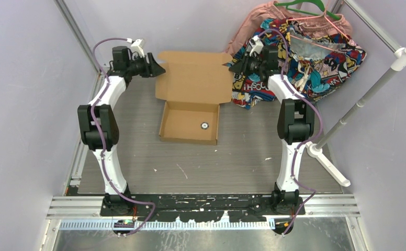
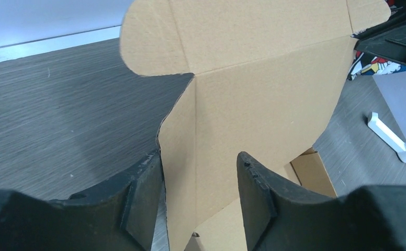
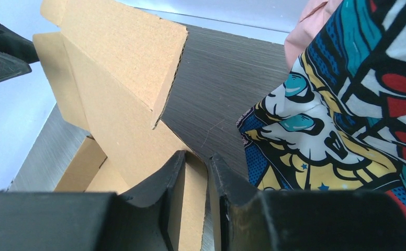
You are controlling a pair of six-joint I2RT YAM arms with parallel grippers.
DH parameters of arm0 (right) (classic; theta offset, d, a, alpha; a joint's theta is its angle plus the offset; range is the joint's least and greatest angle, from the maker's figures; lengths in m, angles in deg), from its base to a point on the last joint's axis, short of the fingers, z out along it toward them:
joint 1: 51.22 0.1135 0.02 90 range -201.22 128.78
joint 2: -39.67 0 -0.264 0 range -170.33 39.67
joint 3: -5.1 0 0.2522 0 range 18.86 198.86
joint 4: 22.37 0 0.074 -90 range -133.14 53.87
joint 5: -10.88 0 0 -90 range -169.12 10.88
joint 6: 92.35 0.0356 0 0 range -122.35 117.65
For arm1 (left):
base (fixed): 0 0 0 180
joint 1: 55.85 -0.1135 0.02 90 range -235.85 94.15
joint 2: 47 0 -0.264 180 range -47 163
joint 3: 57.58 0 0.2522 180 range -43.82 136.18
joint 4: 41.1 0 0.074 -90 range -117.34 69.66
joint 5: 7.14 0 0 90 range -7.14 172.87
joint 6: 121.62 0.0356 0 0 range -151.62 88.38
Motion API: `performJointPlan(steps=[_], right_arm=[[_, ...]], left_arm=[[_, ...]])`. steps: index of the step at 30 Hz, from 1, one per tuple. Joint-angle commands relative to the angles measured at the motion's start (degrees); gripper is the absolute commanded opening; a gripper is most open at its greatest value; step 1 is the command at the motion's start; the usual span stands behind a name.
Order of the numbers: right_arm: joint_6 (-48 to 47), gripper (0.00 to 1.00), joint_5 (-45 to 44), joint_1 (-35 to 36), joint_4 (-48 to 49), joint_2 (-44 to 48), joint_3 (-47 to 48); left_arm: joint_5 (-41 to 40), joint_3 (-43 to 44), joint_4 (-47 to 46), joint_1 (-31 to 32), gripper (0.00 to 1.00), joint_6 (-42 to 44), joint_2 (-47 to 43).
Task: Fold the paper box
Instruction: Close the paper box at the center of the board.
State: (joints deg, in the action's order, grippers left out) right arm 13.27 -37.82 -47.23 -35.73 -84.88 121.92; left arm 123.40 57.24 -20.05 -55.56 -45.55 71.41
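Note:
The paper box (image 1: 189, 123) is plain brown cardboard, a shallow tray in the middle of the table with its lid (image 1: 195, 76) raised behind it. My left gripper (image 1: 159, 69) is at the lid's left side flap (image 2: 185, 157). In the left wrist view this gripper (image 2: 200, 162) is open, the flap against its left finger and well clear of the right one. My right gripper (image 1: 232, 65) is at the lid's right side flap (image 3: 190, 188). In the right wrist view this gripper (image 3: 196, 159) is narrowed around that flap, with a sliver of table still showing beside it.
A small round object (image 1: 204, 125) lies inside the tray. Comic-print cloth (image 1: 316, 57) is heaped at the back right, close beside my right gripper, with a green hanger (image 1: 300, 8) above it. A white rack (image 1: 368, 94) leans along the right side.

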Motion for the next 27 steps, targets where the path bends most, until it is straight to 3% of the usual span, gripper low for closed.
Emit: performJointPlan(steps=[1,13,27], right_arm=[[0.5,0.28,1.7,0.4,3.0,2.8,0.0],[0.1,0.24,0.8,1.6,2.7,4.0,-1.1],[-4.1,0.18,-5.3,6.4,-3.3,8.5,-3.8]], left_arm=[[0.9,1.0,-0.7,1.0,0.52,1.2,-1.8],[-0.3,0.7,0.9,1.7,0.34,2.4,-2.3],[-6.8,-6.0,0.6,4.3,0.31,4.7,-8.2]])
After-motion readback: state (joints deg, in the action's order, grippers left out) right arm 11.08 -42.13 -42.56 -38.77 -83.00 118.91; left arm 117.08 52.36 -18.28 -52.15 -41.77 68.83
